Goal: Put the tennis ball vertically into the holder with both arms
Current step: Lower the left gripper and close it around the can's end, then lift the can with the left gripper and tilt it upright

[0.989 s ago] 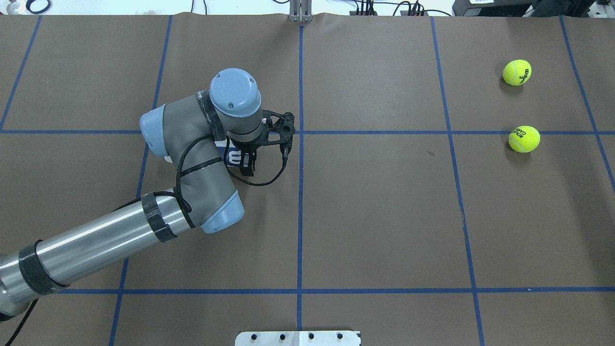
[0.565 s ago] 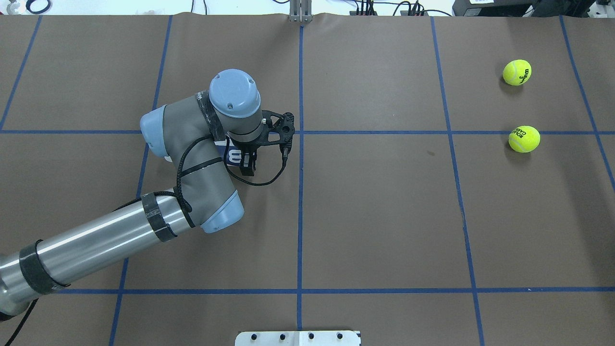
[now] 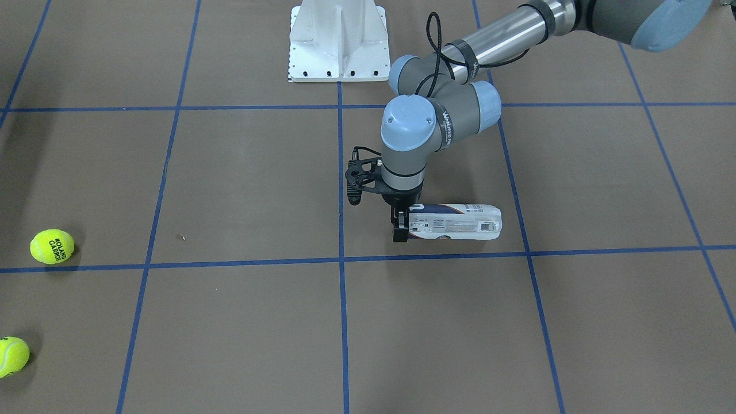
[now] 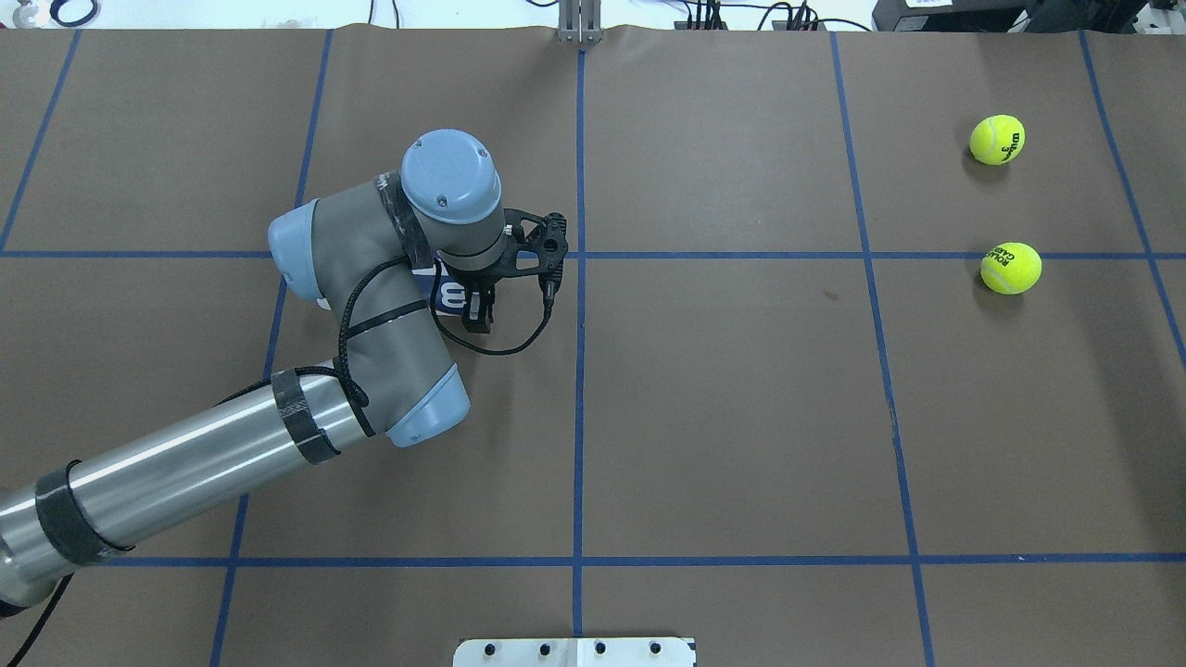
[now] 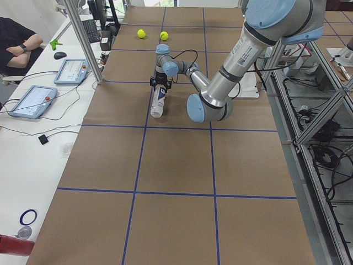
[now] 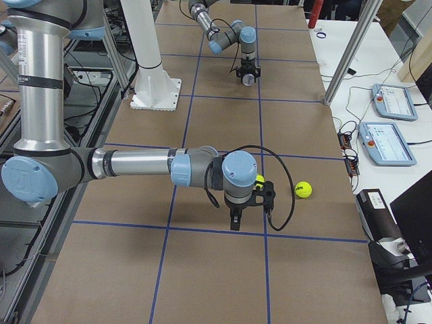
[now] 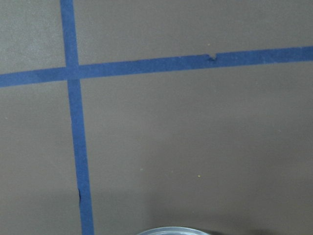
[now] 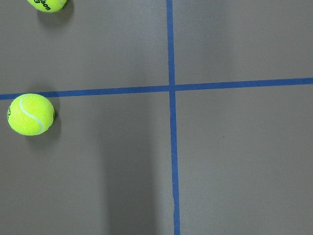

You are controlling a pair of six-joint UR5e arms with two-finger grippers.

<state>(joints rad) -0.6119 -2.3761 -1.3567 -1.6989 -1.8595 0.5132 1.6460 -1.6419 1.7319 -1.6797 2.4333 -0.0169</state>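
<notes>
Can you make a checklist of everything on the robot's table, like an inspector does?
Surface: brown table marked with a blue tape grid.
Job's things: the holder lies on its side; the tennis ball rests on the table, far off on the robot's right side.
Clutter: a second ball sits on the table near the tennis ball.
Pincers: the left pincer is at one end of the holder, grip unclear; the right pincer hangs above the table near the balls, open or shut unclear.
Cables: a black cable loops beside the left pincer.
Surroundings: white pedestal base; tablets on a side bench; a person with folded arms.
</notes>
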